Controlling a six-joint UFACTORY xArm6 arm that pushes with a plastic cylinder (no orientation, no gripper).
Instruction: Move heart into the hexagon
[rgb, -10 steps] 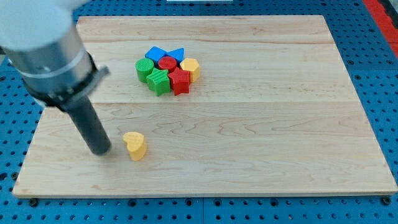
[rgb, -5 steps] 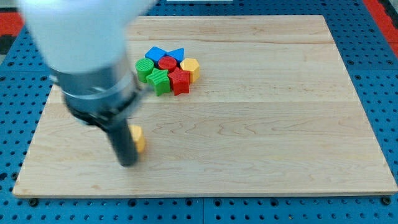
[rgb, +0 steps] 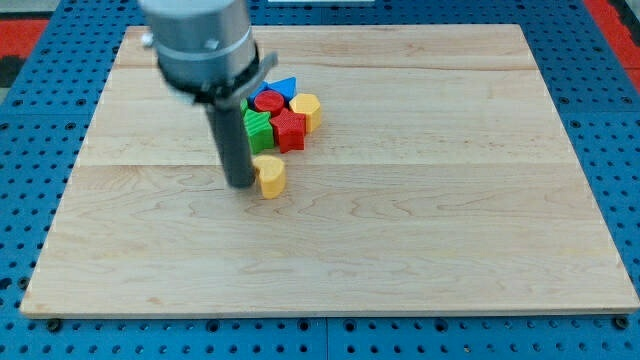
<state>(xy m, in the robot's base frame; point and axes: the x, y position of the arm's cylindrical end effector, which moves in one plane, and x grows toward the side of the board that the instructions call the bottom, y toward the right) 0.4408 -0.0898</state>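
The yellow heart block (rgb: 270, 175) lies on the wooden board (rgb: 420, 230), just below a tight cluster of blocks. My tip (rgb: 240, 183) touches the heart's left side. The yellow hexagon block (rgb: 306, 109) sits at the right edge of the cluster, above and to the right of the heart. Between them are a red star-like block (rgb: 289, 130) and a green block (rgb: 259, 129).
The cluster also holds a red round block (rgb: 268, 100) and a blue triangle (rgb: 284, 87). The rod and arm body (rgb: 200, 45) hide the cluster's left part. A blue pegboard (rgb: 40, 150) surrounds the board.
My tip has pushed the yellow heart up and to the right, from the lower left of the board to just under the cluster. The cluster has not moved.
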